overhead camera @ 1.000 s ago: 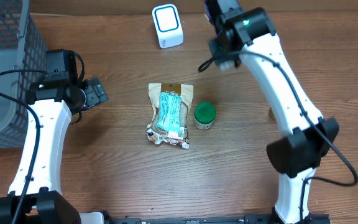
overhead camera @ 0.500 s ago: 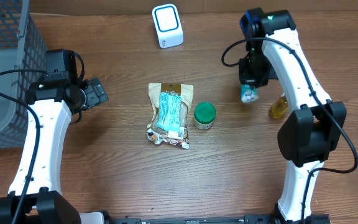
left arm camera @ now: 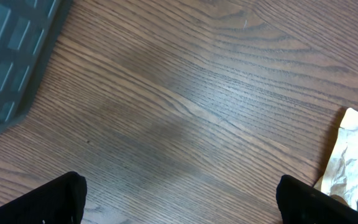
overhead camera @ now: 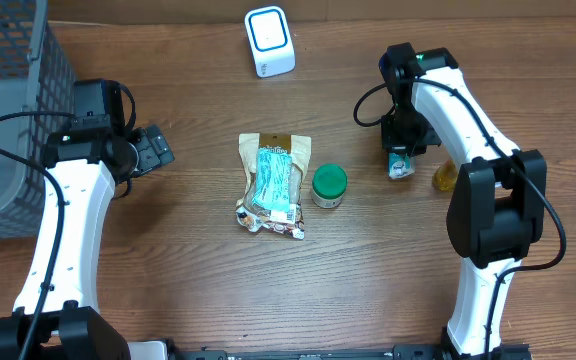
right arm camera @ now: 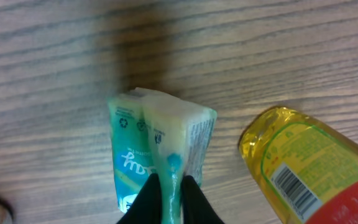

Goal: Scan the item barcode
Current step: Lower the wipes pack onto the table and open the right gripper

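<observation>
Teal-and-white packet [right arm camera: 132, 149], yellow bottle [right arm camera: 297, 162], green lid [overhead camera: 329, 181], brown woodgrain table [overhead camera: 388, 290].

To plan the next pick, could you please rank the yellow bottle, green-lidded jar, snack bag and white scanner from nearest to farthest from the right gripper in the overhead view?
1. Yellow bottle, just beside the right gripper holding the teal packet.
2. Green-lidded jar, table centre.
3. Snack bag, beyond the jar.
4. White scanner, far edge.
</observation>
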